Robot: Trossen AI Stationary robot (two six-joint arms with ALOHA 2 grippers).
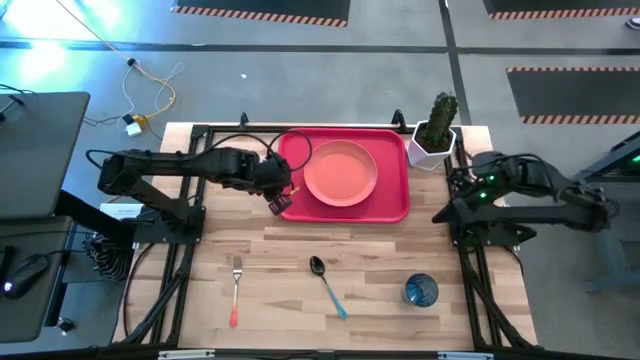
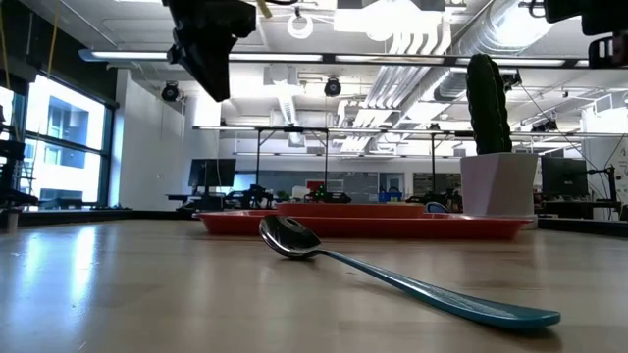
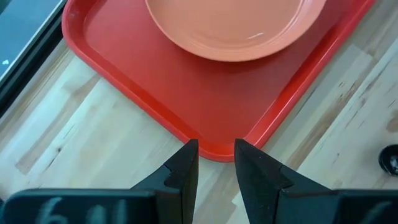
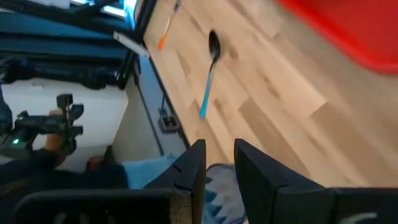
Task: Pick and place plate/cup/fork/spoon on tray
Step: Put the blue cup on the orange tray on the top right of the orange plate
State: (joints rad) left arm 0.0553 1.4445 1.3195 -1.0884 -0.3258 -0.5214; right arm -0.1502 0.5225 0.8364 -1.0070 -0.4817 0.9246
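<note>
Left end effector (image 1: 283, 196) hovers by my tray's (image 1: 392, 205) corner, fingers slightly apart, empty. Plate (image 1: 341, 172) already sits ahead inside; fork (image 1: 236, 288), spoon (image 1: 326, 281), cup (image 1: 420, 291) wait behind on counter (image 1: 380, 250).

Low cam: I see spoon (image 2: 392, 270) lying close on the table (image 2: 118, 294), tray (image 2: 363, 224) behind it, cactus pot (image 2: 497, 184) at its right end, left gripper (image 2: 208, 54) overhead.
</note>
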